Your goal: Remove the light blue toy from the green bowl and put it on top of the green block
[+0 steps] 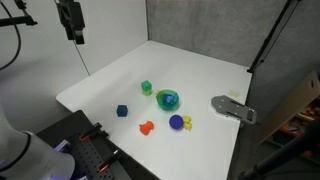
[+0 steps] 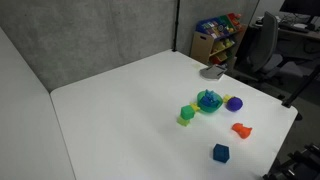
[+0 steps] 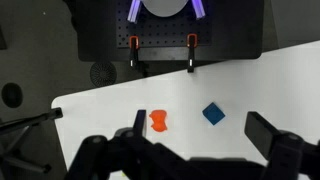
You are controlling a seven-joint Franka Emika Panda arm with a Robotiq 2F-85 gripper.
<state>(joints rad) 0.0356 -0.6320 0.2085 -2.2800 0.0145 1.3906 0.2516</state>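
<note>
Grey partition panels are seen behind the white table [image 1: 200, 60], where the small things are gathered toward one edge. The light blue toy [image 1: 168, 98] is found inside the green bowl [image 1: 159, 96]. The green block [image 1: 146, 87] is set just beside that bowl, on the side away from the grey object [image 1: 233, 108] at the table's edge. The claw [image 1: 76, 36] is held high, well apart from the bowl. In the wrist view its fingers [image 3: 100, 155] are spread apart with nothing between them. Only the orange toy [image 3: 159, 121] and the dark blue cube [image 3: 213, 114] are shown there, so the bowl is not yet lined up.

Several risks are judged likely. The bowl could be dragged or tipped if its rim is caught together with the toy. The block, being so close, could be knocked during the descent. The toy could slip off the block's small top if released off-centre. The purple ball [image 1: 176, 122], near the bowl, could be nudged and set rolling.
</note>
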